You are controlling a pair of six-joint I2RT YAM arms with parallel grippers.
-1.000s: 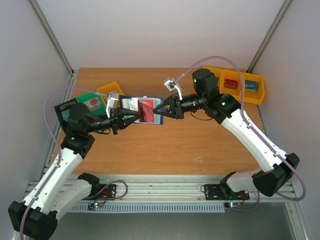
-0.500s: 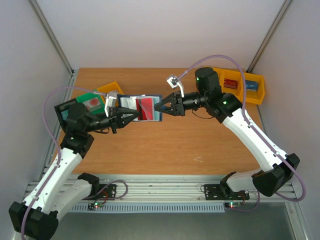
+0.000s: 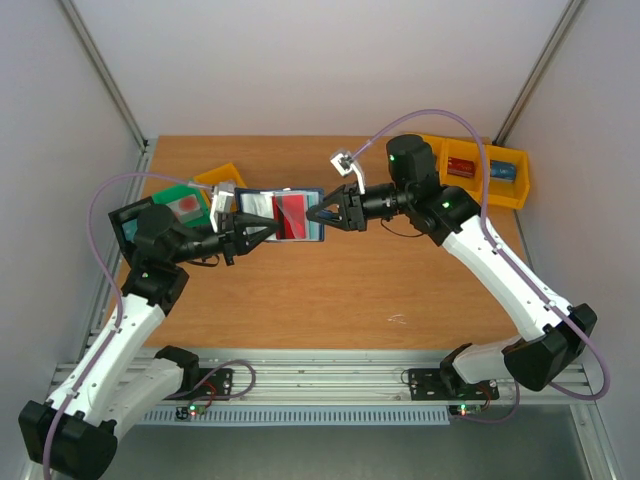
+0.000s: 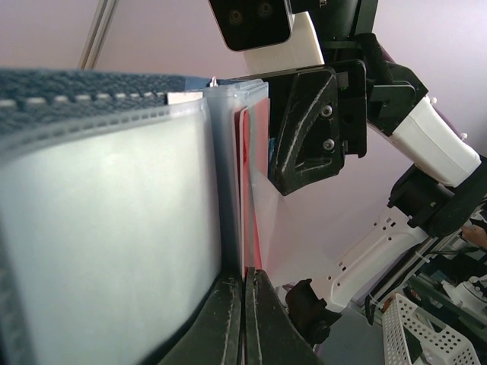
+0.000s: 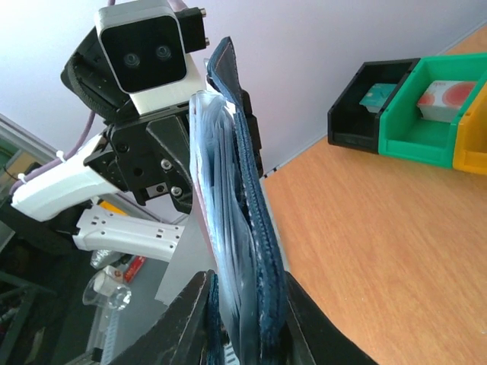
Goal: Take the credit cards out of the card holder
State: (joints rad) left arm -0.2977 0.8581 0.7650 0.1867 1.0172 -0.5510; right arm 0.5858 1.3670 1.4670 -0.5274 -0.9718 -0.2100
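Navy holder (image 3: 285, 217) is up off the tabletop (image 3: 330, 290), spread open flat between the two arms. So the opening part looks done, but honestly no card looks pulled out yet. The red card (image 3: 293, 217) sits tucked in its pocket, with a pale card (image 3: 258, 208) in the pocket next to it.

The left end effector (image 3: 268, 231) is pressed together, pinching the holder's middle right at the red card. The right end effector (image 3: 318, 213) straddles the holder's right edge, fingers close on both sides. Can't tell if it's actually squeezing.

Main snag I'd guess: both arms are busy with the holder, so nothing's free to tug a card, and the clear sleeves cover the cards.

The green bin (image 3: 180, 205) and black bin (image 3: 125, 220) sit behind the left arm. The yellow bins (image 3: 470, 170) on the right are well apart, not in the way.
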